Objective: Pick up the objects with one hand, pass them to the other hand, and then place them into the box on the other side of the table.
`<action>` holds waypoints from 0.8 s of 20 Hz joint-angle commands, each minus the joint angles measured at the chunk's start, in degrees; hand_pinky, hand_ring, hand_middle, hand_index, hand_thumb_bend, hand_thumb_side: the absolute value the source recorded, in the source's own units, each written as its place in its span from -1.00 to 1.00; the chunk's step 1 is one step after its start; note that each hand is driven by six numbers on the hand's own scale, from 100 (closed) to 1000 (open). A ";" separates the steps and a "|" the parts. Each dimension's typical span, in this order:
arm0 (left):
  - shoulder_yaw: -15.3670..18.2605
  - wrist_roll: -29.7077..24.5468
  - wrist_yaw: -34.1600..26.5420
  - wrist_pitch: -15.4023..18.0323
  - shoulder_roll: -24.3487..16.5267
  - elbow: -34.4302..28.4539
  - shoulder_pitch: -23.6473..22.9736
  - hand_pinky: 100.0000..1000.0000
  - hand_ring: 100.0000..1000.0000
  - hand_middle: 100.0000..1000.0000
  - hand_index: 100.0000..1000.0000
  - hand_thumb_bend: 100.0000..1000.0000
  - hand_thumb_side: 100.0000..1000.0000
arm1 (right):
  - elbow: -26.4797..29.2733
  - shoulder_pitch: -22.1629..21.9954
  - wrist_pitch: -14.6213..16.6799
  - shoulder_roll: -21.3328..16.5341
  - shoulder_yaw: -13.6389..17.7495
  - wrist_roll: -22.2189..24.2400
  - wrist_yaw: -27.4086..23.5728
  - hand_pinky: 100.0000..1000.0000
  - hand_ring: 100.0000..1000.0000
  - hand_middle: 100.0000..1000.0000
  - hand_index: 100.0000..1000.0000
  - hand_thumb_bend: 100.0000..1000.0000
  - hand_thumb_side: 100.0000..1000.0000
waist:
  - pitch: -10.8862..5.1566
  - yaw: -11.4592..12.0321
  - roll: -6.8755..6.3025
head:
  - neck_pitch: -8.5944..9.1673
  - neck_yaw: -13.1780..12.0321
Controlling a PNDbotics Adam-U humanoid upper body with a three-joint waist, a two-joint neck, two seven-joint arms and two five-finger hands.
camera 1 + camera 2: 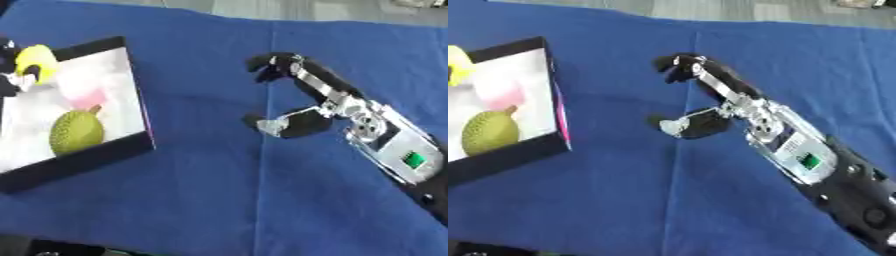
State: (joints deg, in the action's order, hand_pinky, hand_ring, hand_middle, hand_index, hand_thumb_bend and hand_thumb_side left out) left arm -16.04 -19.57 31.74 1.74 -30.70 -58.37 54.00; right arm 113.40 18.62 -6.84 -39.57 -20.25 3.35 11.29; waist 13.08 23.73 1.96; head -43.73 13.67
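Right robot hand is held empty over the blue worktop, fingers loosely curved apart. Well to its left, the box already holds a green fruit; another yellow object is carried there.

A blue cloth covers the table from edge to edge, a crease line running down it near the middle. Beyond its far edge, a strip of pale grey floor shows at the top, with a small dark shape in the upper corner.
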 commanded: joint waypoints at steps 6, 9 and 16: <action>1.15 -2.69 4.96 2.39 -1.35 -0.04 0.77 1.00 0.60 0.32 0.62 -0.31 0.01 | 1.19 0.29 0.08 -0.62 0.32 0.29 0.78 0.53 0.46 0.53 0.73 -0.31 -0.56 | -0.97 0.02 0.38 | 0.40 -0.01; 1.47 -1.74 6.74 2.97 -1.42 0.10 0.55 1.00 0.62 0.36 0.65 -0.20 0.10 | 1.19 0.27 0.21 -0.66 0.41 0.11 0.63 0.53 0.46 0.53 0.73 -0.31 -0.57 | -1.05 -0.03 0.38 | 0.27 0.50; 2.88 -1.40 4.93 2.79 -1.42 -1.35 -0.17 1.00 0.58 0.31 0.61 -0.77 0.00 | 1.19 -0.01 0.51 -0.62 0.60 -0.32 0.49 0.53 0.46 0.53 0.73 -0.38 -0.54 | -1.21 -0.23 0.37 | 0.29 0.94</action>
State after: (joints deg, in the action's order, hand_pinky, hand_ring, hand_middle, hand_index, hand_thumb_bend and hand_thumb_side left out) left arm -14.26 -21.12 37.38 4.58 -30.69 -58.50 53.01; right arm 113.40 18.14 -6.61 -39.55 -20.25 3.15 11.81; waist 13.07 23.51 1.97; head -43.71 14.38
